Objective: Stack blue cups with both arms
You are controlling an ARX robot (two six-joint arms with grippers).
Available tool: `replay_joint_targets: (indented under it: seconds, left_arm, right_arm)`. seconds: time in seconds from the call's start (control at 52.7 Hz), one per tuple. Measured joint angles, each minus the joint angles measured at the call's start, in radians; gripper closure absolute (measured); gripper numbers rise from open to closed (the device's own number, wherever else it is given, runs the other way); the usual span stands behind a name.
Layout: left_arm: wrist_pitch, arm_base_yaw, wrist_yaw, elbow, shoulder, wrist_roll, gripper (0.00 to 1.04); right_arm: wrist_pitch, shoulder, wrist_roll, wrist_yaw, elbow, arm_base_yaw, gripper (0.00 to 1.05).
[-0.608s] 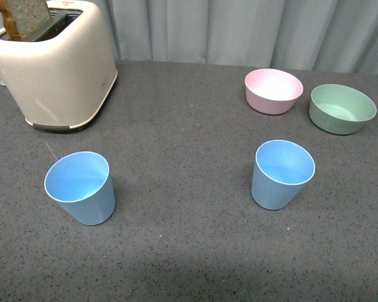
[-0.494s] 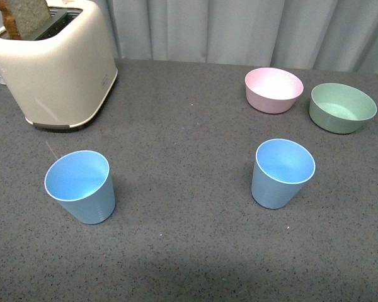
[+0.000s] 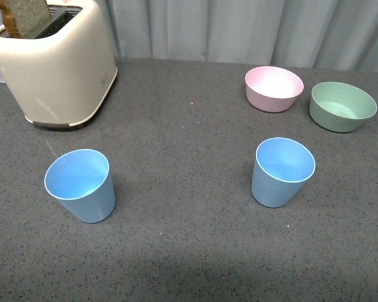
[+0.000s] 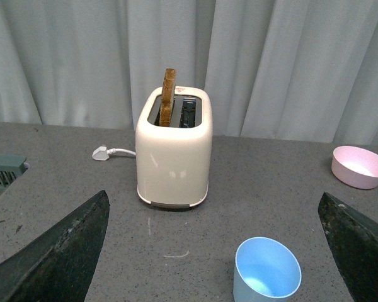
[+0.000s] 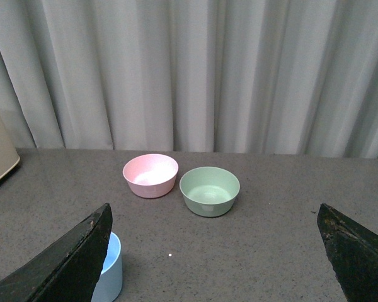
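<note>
Two light blue cups stand upright and apart on the grey table: one on the left [image 3: 80, 184], one on the right [image 3: 282, 172]. Neither arm shows in the front view. In the left wrist view the left gripper [image 4: 214, 251] is open, its black fingers [image 4: 57, 251] spread wide, and a blue cup [image 4: 266, 270] sits between them, nearer one finger, untouched. The right wrist view shows the right gripper [image 5: 214, 251] open too. A blue cup [image 5: 110, 267] peeks out from behind one of its fingers [image 5: 66, 264].
A cream toaster [image 3: 53, 66] with a slice of bread [image 3: 25, 16] stands at the back left, its plug [image 4: 101, 153] lying on the table. A pink bowl [image 3: 274, 89] and a green bowl [image 3: 342, 107] sit at the back right. Grey curtains [image 3: 239, 28] hang behind.
The whole scene has slid up the front view very slightly. Both cups stand where they were.
</note>
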Motion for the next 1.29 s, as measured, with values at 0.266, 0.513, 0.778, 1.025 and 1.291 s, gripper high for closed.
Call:
replay_joint_targets:
  seconds: [0.266,0.513,0.778,1.025,1.291]
  left_arm:
    - [0.000,0.000,0.000,0.000,0.000,0.000,0.07]
    - [-0.055,-0.032,-0.115,0.017,0.026,-0.031,0.07]
    - [-0.064,-0.013,-0.254,0.136,0.502,-0.250,0.07]
    - [0.031,0.047,0.021,0.315,0.939,-0.288,0.07]
    - [0.002,0.045,0.133,0.448,1.241,-0.193,0.07]
  right_arm:
    - [0.000,0.000,0.000,0.000,0.000,0.000,0.10]
    - [0.000,0.000,0.000,0.000,0.000,0.000,0.10]
    - [0.000,0.000,-0.001,-0.001,0.000,-0.001,0.10]
    - [0.000,0.000,0.000,0.000,0.000,-0.001,0.10]
    - [0.000,0.000,0.000,0.000,0.000,-0.001,0.10]
